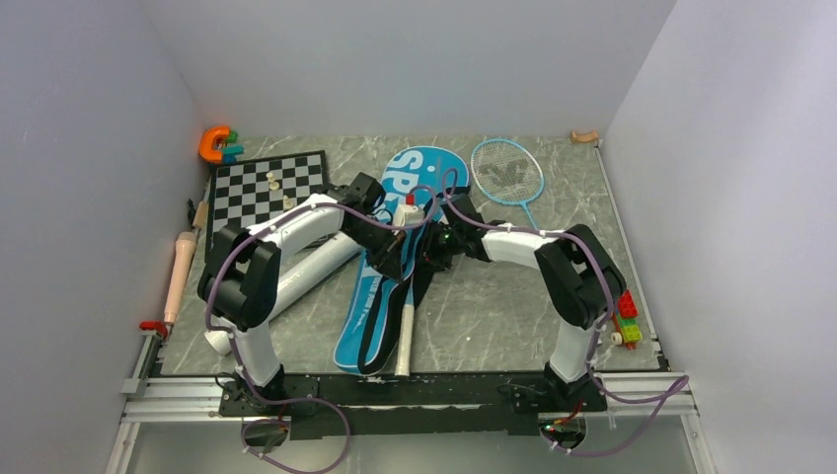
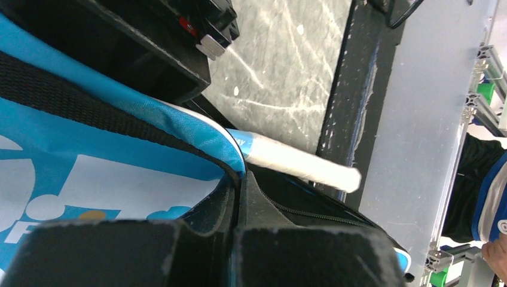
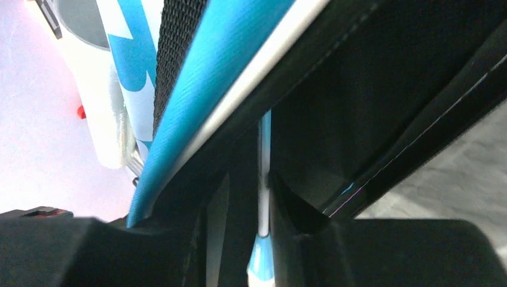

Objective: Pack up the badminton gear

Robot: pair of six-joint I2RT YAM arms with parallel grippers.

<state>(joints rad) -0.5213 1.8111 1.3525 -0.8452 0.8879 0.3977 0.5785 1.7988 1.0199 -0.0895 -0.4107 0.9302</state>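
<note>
The blue bag lies slantwise in the middle of the counter, its wide end toward the far edge and its narrow end toward the near edge. One racket is partly inside it. Its long axis runs with the bag's, and the white grip pokes out of the mouth toward the near edge.

The left pincer is clenched on the bag's zip edge, lifting the blue flap off the grip. The right pincer sits in the bag's mouth with the thin shaft between its jaws. These stand slightly parted, so it is released rather than grasping.

The next move likely turns on that shared axis. The racket has to slide toward the far edge, straight along the bag, and the right pincer is already on the line. The left need only hold the mouth up.

The second racket lies bare toward the far right corner, just beside the bag's wide end. Its head is toward the far edge and its shaft points back at the near edge. It is nearer the right arm.

That makes two rackets and one bag. There is one pale-grey tube lying slantwise under the left arm, left of the bag. Small pale game pieces sit on the chessboard toward the far left corner, probably four, though they are too small to count surely.
</note>
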